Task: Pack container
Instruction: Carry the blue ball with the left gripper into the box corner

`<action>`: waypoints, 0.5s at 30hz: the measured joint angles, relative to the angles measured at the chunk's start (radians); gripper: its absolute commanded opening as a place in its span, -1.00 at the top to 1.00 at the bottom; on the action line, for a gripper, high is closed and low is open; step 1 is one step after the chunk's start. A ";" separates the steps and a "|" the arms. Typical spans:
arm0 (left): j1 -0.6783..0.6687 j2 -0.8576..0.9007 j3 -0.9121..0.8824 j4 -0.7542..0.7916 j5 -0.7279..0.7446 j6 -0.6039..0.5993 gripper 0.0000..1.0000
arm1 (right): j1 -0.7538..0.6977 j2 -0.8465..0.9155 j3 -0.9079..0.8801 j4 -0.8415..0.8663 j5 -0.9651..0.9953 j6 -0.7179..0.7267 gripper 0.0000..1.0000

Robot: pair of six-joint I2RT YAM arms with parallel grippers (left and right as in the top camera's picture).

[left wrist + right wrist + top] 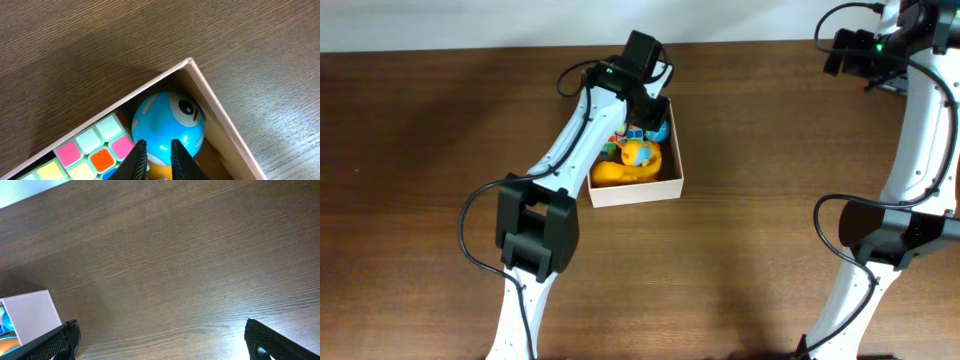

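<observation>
Left pincer over a packed box, right pincer wide and idle.

Left pincer [156,155] hangs nearly shut, holding nothing, above the blue ball [167,126] in the container [672,152] at mid-bench [770,150]; its arm partly hides the cube [92,150]. Right pincer [160,340] gapes, tips in view.

We see the container [638,189] near the table's [770,150] middle, holding a ball [167,125] in its far corner, a cube [92,152] beside it, a duck [628,162] nearer
</observation>
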 measured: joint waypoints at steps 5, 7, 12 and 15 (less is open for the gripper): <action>-0.002 0.003 0.000 0.000 0.000 0.000 0.63 | 0.000 0.000 0.000 0.000 0.000 0.000 -0.97; -0.003 0.011 0.000 0.000 0.000 0.000 0.64 | 0.000 0.000 0.000 0.000 0.000 0.000 -0.97; -0.004 0.054 0.002 0.005 0.000 0.000 0.64 | 0.000 0.000 0.000 0.000 0.000 0.000 -0.98; -0.004 0.062 0.002 0.012 0.000 0.000 0.64 | 0.000 0.000 0.000 0.000 0.000 0.000 -0.97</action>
